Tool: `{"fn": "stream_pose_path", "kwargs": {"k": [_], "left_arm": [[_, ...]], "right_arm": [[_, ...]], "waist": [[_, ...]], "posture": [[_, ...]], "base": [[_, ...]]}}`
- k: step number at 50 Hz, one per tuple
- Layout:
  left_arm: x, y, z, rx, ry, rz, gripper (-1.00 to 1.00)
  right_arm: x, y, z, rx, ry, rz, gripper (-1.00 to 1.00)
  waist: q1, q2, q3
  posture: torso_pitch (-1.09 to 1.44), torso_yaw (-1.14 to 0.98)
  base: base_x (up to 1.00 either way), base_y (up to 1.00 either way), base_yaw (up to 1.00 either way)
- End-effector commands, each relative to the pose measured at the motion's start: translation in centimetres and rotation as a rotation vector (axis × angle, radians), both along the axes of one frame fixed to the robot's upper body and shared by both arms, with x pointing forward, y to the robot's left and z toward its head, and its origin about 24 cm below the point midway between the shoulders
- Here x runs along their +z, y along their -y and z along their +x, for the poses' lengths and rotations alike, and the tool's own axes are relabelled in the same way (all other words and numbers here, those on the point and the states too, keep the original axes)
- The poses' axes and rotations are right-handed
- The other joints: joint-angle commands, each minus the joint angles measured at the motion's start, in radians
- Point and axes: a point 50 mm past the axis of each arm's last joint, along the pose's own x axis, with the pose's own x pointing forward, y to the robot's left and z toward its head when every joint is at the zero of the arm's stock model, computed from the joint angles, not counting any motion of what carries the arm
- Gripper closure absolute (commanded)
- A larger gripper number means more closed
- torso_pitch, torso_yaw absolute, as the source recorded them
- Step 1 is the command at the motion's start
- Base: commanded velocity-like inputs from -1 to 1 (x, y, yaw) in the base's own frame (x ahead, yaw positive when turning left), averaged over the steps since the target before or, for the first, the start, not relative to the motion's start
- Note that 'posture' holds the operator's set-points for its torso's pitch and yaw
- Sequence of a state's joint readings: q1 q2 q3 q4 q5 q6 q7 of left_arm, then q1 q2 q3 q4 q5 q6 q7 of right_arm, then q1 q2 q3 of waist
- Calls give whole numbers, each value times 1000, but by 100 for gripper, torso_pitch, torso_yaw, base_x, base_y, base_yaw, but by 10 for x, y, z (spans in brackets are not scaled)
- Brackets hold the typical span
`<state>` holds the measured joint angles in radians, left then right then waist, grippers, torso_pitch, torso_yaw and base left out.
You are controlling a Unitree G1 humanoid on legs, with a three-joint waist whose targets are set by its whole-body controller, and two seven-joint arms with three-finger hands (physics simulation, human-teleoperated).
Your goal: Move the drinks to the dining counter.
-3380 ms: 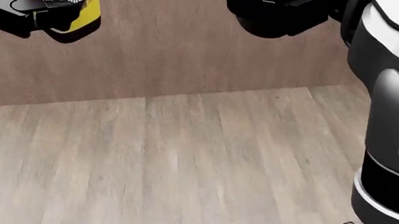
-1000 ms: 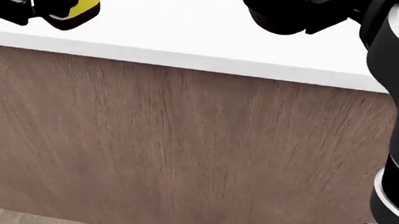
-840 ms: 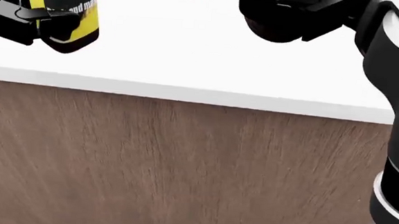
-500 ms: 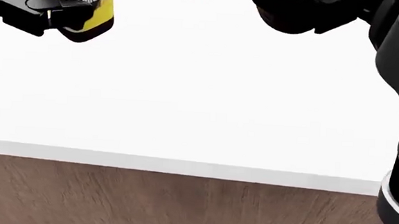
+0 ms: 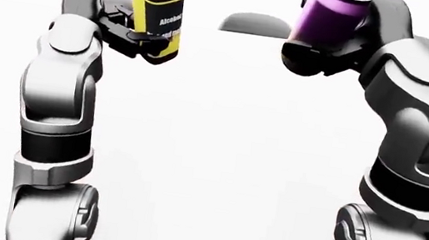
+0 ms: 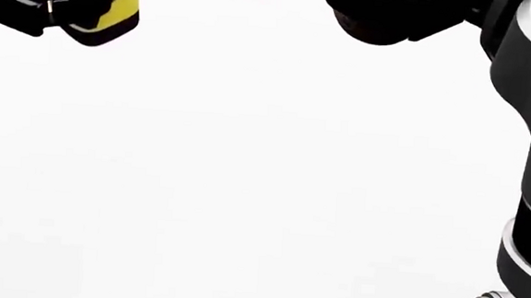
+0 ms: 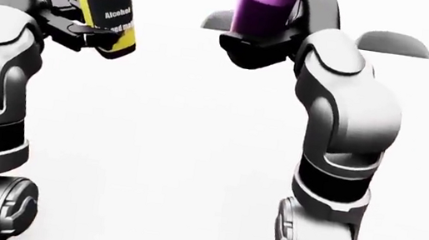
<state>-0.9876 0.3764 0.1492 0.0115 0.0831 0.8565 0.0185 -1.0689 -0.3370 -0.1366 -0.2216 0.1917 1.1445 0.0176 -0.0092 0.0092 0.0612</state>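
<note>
Left hand (image 5: 130,29): black fingers clamped round a dark brown glass bottle with a yellow label (image 5: 156,14), held upright at upper left of the left-eye view; its neck is cut off by the top edge. Right hand (image 5: 325,50): fingers wrapped round a purple metal can (image 7: 264,7), raised at top centre. White counter surface (image 6: 263,190) fills every view; its edges are not visible. A grey rounded shape (image 7: 393,43) at the top is unidentifiable.
</note>
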Motion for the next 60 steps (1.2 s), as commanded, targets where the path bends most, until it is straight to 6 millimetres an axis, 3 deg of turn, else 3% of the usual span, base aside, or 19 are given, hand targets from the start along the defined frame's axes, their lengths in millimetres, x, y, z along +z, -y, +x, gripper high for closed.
{"fn": "stream_pose_path", "kwargs": {"k": [1, 5, 12, 23, 31, 43, 60], "left_arm": [[34, -1, -13, 8, 169, 14, 100], [32, 0, -12, 8, 166, 15, 100], [34, 2, -12, 4, 168, 16, 100], [31, 3, -9, -1, 164, 17, 100], [28, 1, -8, -1, 160, 13, 100], [24, 1, -6, -1, 154, 10, 100], [17, 4, -3, -4, 144, 11, 100]], "right_arm": [[18, -1, -5, 0, 101, 5, 100], [17, -1, 5, -14, 92, 10, 100], [9, -6, 30, -51, 67, 7, 100], [-19, -16, 76, -102, 27, 2, 100], [-39, -29, 92, -111, 1, 3, 100], [-78, -33, 104, -142, -72, -23, 100], [-114, -24, 104, -180, -171, -75, 100]], "waist": [[1, 1, -45], [6, 9, -56], [3, 11, -46], [-1, 0, -35], [1, 5, -40], [6, 4, -50], [9, 2, -62]], "posture": [[0, 0], [0, 0], [0, 0], [0, 0], [0, 0], [0, 0], [0, 0]], "base": [[0, 0, 0], [0, 0, 0], [0, 0, 0], [0, 0, 0], [0, 0, 0], [0, 0, 0], [0, 0, 0]]}}
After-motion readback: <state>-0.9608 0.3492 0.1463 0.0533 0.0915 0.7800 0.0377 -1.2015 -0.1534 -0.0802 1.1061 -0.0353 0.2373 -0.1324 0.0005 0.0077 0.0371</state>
